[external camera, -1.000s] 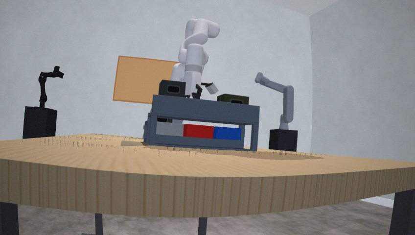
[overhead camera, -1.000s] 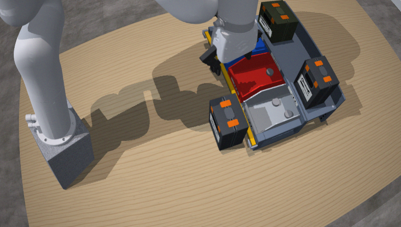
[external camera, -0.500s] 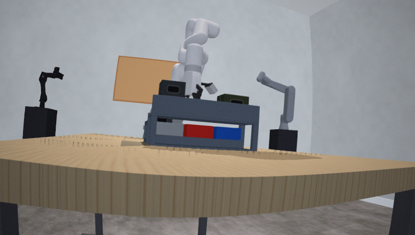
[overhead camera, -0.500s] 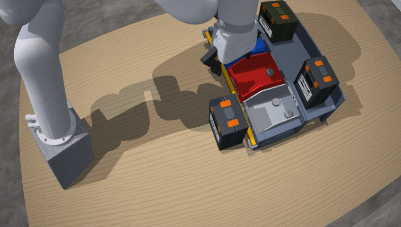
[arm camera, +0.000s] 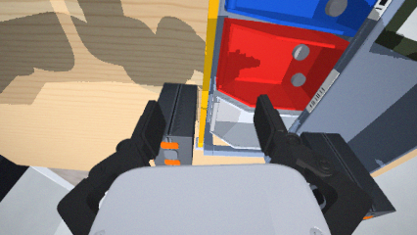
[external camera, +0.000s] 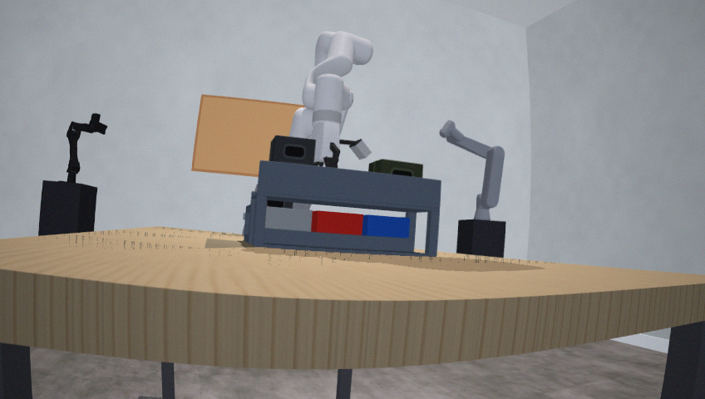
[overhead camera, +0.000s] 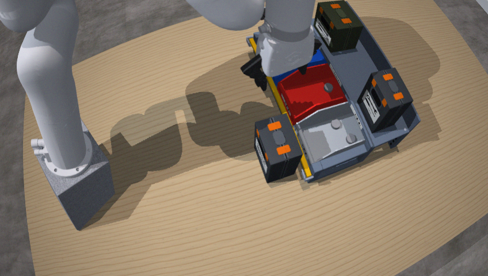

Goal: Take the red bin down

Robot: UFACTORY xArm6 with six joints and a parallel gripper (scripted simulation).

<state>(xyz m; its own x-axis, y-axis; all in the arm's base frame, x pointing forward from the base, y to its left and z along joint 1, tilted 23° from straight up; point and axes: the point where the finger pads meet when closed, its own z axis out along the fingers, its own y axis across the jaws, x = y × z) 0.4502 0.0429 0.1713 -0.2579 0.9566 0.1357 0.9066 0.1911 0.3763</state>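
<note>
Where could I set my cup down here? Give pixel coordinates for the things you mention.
Probably on the wooden table top [overhead camera: 222,218] [external camera: 346,282], between the granite-like arm base [overhead camera: 99,184] and the front dark case [overhead camera: 278,150]. It is crowded at the shelf: blue, red and grey bins side by side, the open gripper above.

Beyond the far edge of the pale wooden bench [external camera: 346,328], near its right-hand corner in the exterior view, the grey jointed arm [external camera: 492,173] is drawing its raised tip slightly rightward.
</note>
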